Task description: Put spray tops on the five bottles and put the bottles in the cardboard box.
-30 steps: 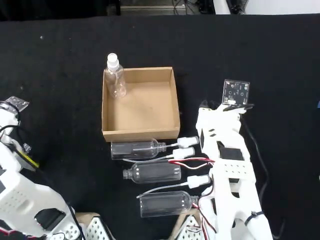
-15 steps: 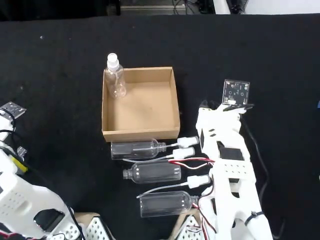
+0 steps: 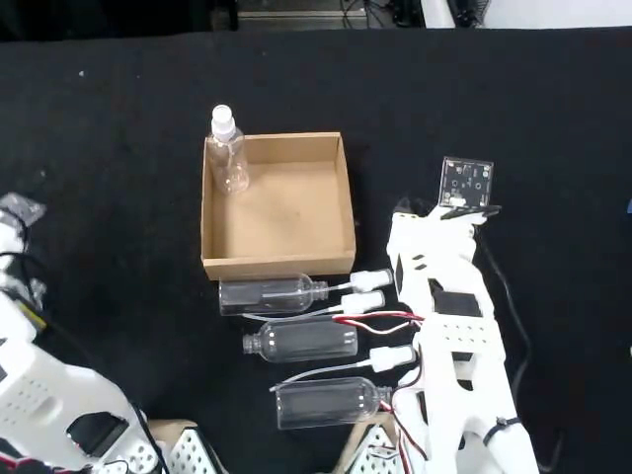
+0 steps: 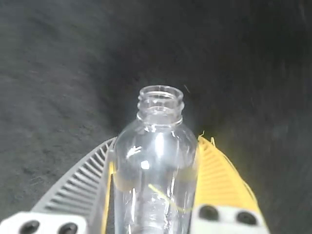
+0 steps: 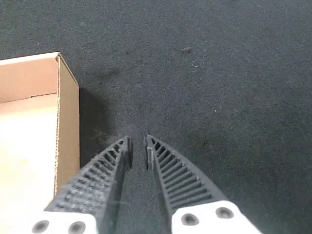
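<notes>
The left gripper (image 4: pixel 158 142), at the table's left edge, clamps an uncapped clear plastic bottle (image 4: pixel 161 105). Its open neck is best held steady so a white spray top (image 3: pixel 373 279), lying just near of the brown cardboard box (image 3: pixel 277 265), goes in straight. The right gripper (image 5: pixel 138 146), almost closed and empty, hovers right of the box over the black cloth table (image 3: pixel 513 99); cables (image 3: pixel 370 12) lie beyond its far edge.

Robotics lab or workshop setup, black cloth-covered counter (image 3: pixel 513 99), white plastic robot arm (image 3: pixel 449 326) with exposed red and white wires (image 3: pixel 380 318) along its joints, small bare circuit board (image 3: pixel 466 182) at its far end, dark cables (image 3: pixel 395 12) beyond the counter's far edge.
</notes>
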